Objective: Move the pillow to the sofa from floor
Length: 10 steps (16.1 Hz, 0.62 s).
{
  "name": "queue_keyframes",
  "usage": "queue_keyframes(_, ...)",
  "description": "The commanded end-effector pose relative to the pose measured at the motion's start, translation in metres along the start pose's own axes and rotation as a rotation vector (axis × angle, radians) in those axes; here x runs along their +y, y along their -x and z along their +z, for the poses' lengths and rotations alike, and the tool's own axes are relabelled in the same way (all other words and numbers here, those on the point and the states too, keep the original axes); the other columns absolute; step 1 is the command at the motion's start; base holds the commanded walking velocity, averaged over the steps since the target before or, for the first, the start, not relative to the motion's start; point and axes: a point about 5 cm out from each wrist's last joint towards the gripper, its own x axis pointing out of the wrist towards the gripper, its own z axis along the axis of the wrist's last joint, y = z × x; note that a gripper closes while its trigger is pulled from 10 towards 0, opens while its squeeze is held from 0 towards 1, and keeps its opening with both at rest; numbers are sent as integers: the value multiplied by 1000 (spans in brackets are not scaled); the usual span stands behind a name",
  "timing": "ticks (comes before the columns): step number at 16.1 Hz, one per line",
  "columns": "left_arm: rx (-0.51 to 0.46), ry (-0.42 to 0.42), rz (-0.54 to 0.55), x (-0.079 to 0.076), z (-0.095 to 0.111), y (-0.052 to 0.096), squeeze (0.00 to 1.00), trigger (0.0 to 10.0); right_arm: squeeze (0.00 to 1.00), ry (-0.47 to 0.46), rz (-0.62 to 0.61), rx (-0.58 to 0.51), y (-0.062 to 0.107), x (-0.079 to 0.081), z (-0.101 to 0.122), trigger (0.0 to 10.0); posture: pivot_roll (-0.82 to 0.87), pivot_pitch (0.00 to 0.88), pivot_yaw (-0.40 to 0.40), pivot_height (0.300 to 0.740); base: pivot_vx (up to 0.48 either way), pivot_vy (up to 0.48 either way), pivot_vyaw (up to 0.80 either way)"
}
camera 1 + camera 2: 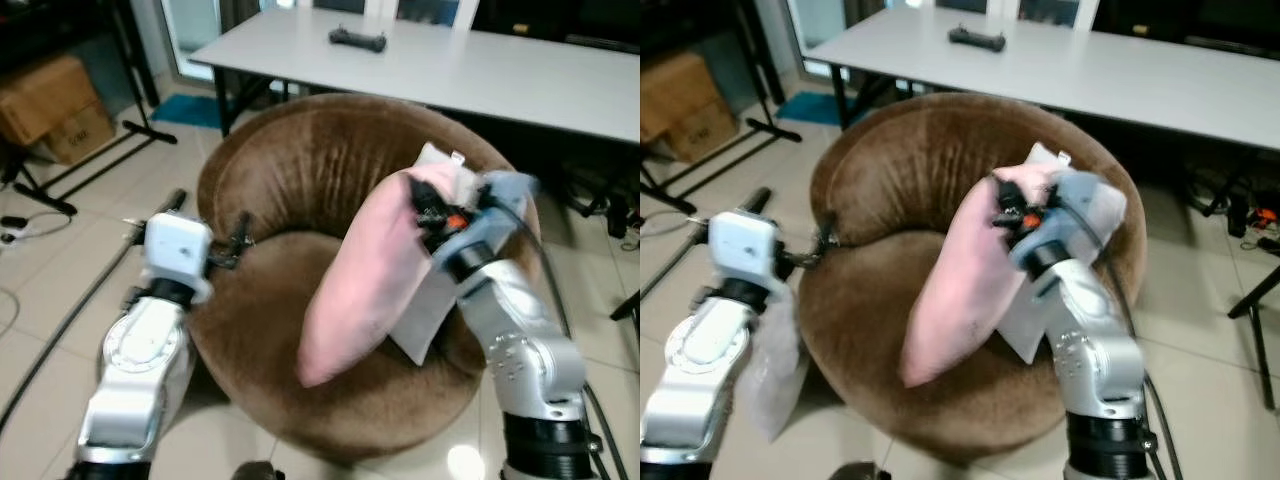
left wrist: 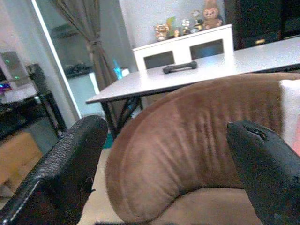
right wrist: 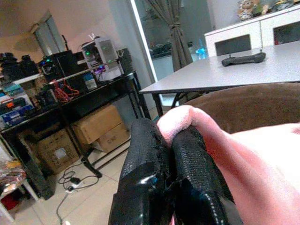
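Right tool (image 1: 428, 213) pinches a corner of the pink pillow (image 1: 360, 275), which hangs over the round brown sofa (image 1: 290, 170) at frame centre. Left tool (image 2: 164, 168), fingers apart, hovers by the sofa's left edge. Tiled floor (image 1: 60, 270); white counter (image 1: 470, 70) behind.

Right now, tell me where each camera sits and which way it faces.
Left eye, head: looks down at the brown sofa, both silver arms showing.
Right eye, head: same scene, the right end effector clamping the pink pillow.
Left wrist: looks along its open black fingers at the sofa back and white table.
Right wrist: looks along its shut fingers pinching the pillow.
Both wrist views share the table and black controller.
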Motion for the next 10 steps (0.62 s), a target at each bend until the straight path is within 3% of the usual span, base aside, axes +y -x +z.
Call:
queue_keyframes(1,-12,7,-25,-7,3,-2,0,10000,0,22,7,-53,1,-2,14,10000,86,0,-6,740,292,0,0)
queue_keyframes(7,-9,-13,-16,-7,3,-1,0,10000,0,33,118,-22,-4,10,11,10000,98,0,-13,740,42,0,0)
queue_keyframes(10,-1,-21,-16,-6,3,1,0,10000,0,56,216,-9,-17,26,13,10000,101,0,-16,740,0,0,0)
